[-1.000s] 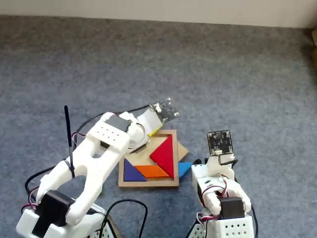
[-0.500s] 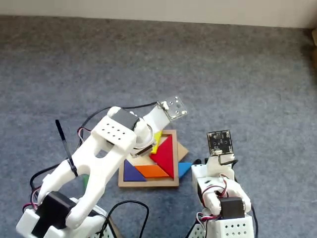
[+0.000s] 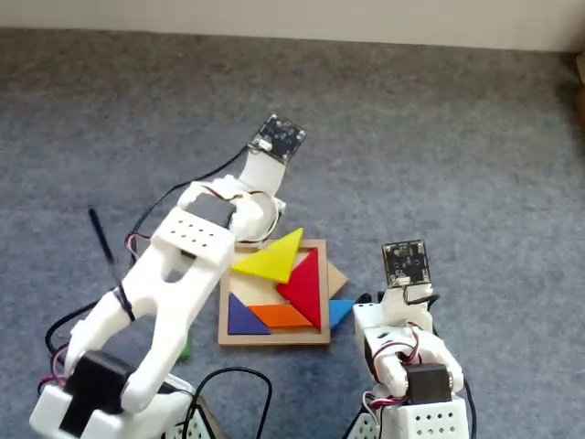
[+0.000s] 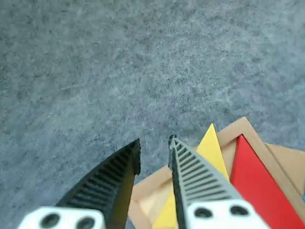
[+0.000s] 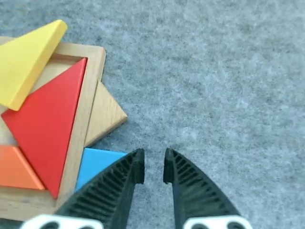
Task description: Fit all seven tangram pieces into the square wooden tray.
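Since half a second ago, when the left arm (image 3: pixel 196 242) bent over the tray's far left corner with the yellow triangle standing steeply at its gripper, that arm has swung off past the tray's far edge. The left gripper (image 4: pixel 154 140) now hangs over bare grey carpet (image 3: pixel 439 137) just beyond that rim, its fingers a narrow gap apart with nothing between them.

The yellow triangle (image 3: pixel 270 259) has been let go. It lies across the far left part of the square wooden tray (image 3: pixel 274 340), one tip poking out over the far rim. From the right wrist view it (image 5: pixel 26 67) seems to rest on the rim (image 5: pixel 90 109) rather than sit down in the recess, though the angle leaves that unsure.

The rest matches the earlier frames:
- The red triangle (image 3: pixel 306 282) fills the tray's right side.
- The orange piece (image 3: pixel 283 315) and the purple triangle (image 3: pixel 240 317) lie along the near edge.
- A blue piece (image 3: pixel 340 311) lies on the carpet, touching the tray's near right corner.
- A tan piece (image 3: pixel 337 276) juts out from the tray's right side.
- A scrap of green (image 3: pixel 186 347) shows beside the left arm, left of the tray.

The right arm (image 3: pixel 407 361) has not moved. The right gripper (image 5: pixel 151 155) hangs over carpet just beside the blue piece (image 5: pixel 97 164), its fingers a slit apart and empty.
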You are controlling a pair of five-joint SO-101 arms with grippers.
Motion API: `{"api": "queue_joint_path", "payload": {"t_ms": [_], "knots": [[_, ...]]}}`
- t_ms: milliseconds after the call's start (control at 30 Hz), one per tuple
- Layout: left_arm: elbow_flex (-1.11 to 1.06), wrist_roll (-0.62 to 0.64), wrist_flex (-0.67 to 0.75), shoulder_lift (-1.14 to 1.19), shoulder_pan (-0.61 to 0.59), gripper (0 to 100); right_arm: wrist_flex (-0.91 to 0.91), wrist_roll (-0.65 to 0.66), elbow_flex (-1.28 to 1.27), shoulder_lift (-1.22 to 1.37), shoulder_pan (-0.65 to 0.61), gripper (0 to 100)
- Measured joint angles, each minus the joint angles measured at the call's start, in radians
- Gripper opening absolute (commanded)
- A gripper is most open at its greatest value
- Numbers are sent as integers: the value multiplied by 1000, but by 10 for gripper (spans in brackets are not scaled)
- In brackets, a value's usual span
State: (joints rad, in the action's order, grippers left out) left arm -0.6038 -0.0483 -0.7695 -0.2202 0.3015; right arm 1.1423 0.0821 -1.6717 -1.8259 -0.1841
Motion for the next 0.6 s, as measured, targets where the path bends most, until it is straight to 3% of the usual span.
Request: {"api": "queue_joint_path", "payload": {"t_ms": [233,600], "knots": [[-15,9,129,176,18,115,0,0,0,0,0,77],[-15,9,95,244,189,118,0,0,0,0,0,77]]}}
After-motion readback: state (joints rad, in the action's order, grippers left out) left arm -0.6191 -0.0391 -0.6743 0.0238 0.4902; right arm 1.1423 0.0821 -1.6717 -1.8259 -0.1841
